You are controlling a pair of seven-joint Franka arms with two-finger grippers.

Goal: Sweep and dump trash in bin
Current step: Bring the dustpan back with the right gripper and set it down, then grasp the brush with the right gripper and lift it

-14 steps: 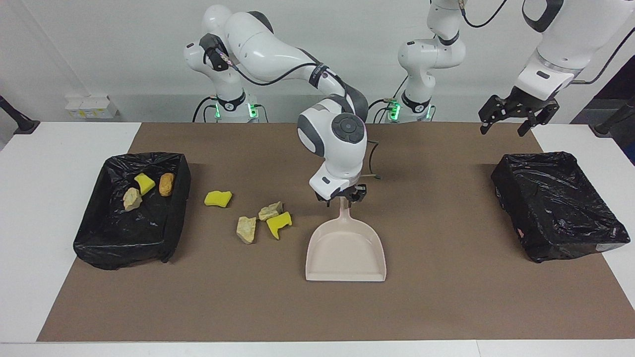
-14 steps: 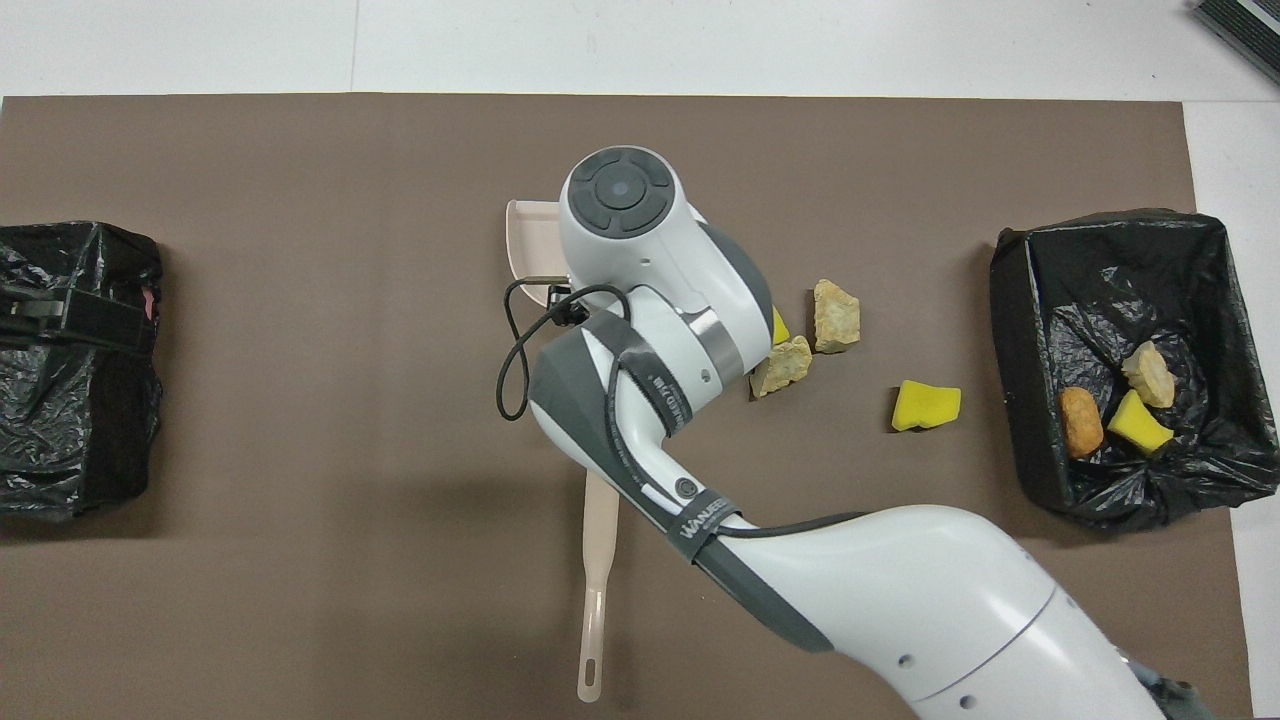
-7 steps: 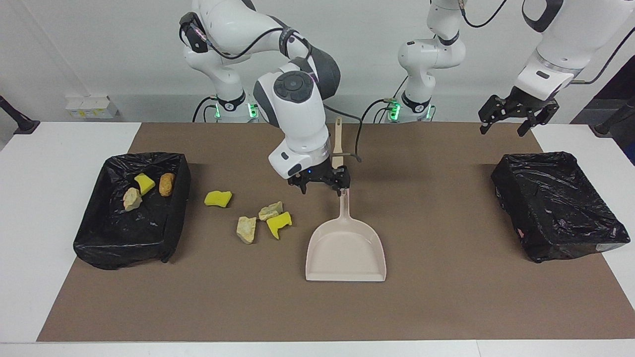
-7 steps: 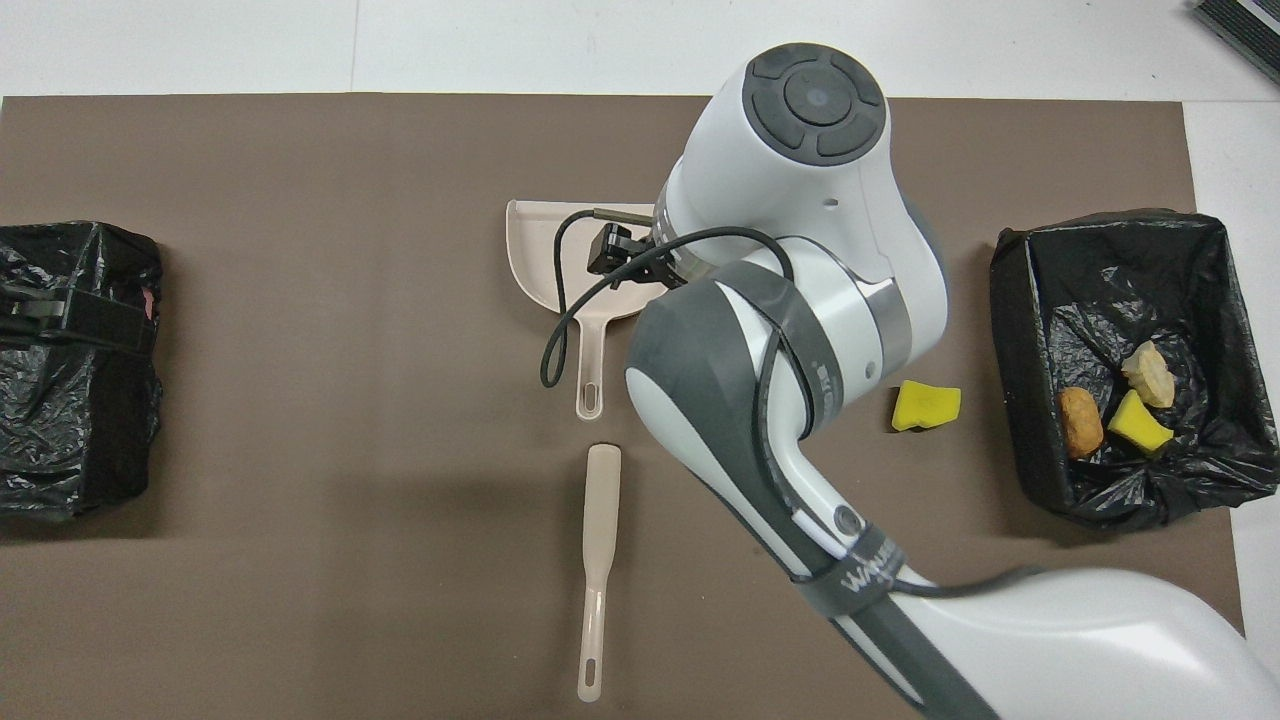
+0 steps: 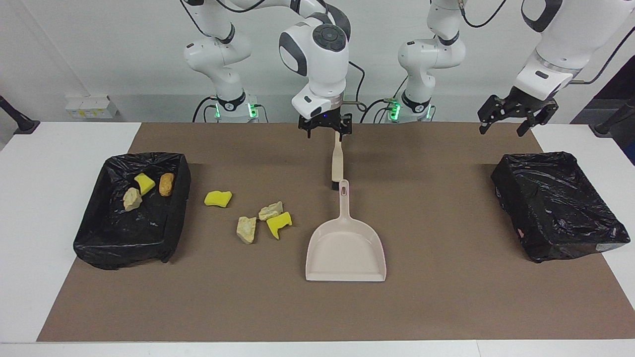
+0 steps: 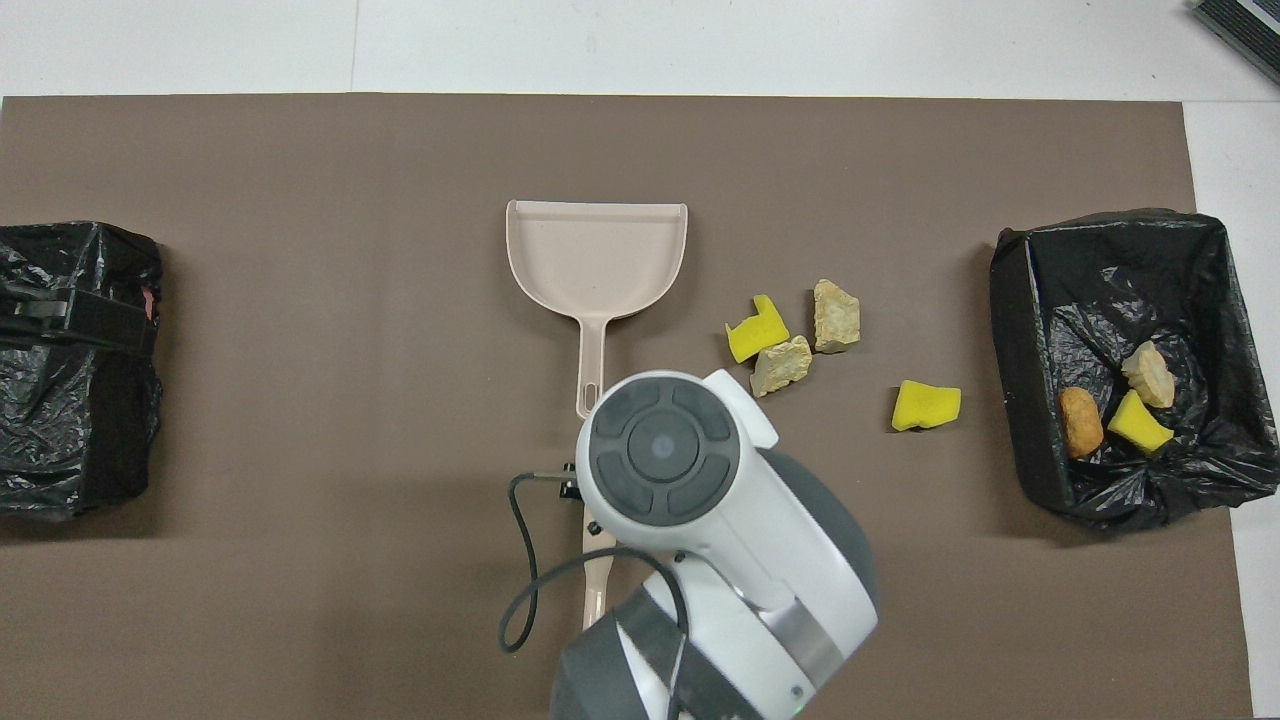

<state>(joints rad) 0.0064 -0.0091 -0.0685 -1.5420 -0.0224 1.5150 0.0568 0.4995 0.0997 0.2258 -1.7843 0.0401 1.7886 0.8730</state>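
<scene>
A brown mat (image 5: 317, 307) covers the white table, with pale walls at the robots' end.

Nearest the robots, the right gripper (image 5: 325, 130) hangs, fingers spread and empty, over the brush (image 5: 337, 161), which lies flat on the mat. A second ago this gripper was down at the handle of the dustpan (image 5: 346, 248); it has since let go, risen and drawn back toward the brush. The left gripper (image 5: 511, 116) waits above the mat, close to the black-lined bin (image 5: 555, 203) at the left arm's end, fingers spread, holding nothing.

Farther out, the dustpan rests flat, its handle pointing toward the robots and its tip just short of the brush. Beside it, toward the right arm's end, four pieces of trash lie loose on the mat: a yellow chunk (image 5: 279, 224), a beige chunk (image 5: 270, 210) and another beige chunk (image 5: 246, 229) close together, and a yellow piece (image 5: 218, 198) nearer the second bin (image 5: 171, 233). Three more pieces (image 5: 144, 188) lie inside that bin.

Parking the pan suggests the brush comes next: the four loose chunks are not yet swept, so roughly half the job remains.
</scene>
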